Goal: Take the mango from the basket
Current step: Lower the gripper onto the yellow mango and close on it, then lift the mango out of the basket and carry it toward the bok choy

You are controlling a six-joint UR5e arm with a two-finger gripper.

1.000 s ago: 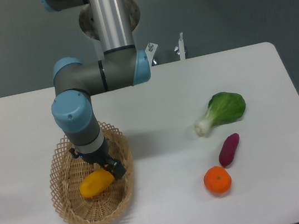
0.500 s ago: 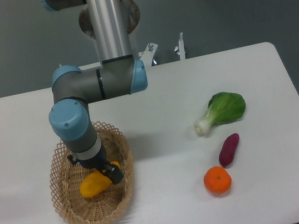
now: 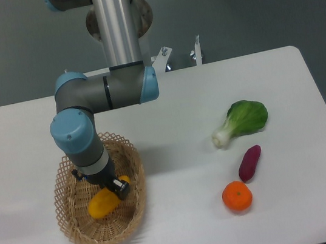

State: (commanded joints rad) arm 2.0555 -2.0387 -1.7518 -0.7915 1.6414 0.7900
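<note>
The gripper (image 3: 115,187) hangs low inside the basket (image 3: 81,232), on the left part of the table (image 3: 185,229); the mango (image 3: 102,202) lies in the basket directly beneath and just left of the tool, touching it; well to the tool's right, outside the basket, the bok choy (image 3: 243,119) lies farthest back, the sweet potato (image 3: 249,162) before it, and the tangerine (image 3: 237,196) nearest the front edge, just beside the sweet potato.

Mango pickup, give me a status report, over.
Claw down in the basket, on the mango; grip state unclear. Mango lying in the basket, not lifted. Nothing in the way; tangerine and sweet potato far off.
</note>
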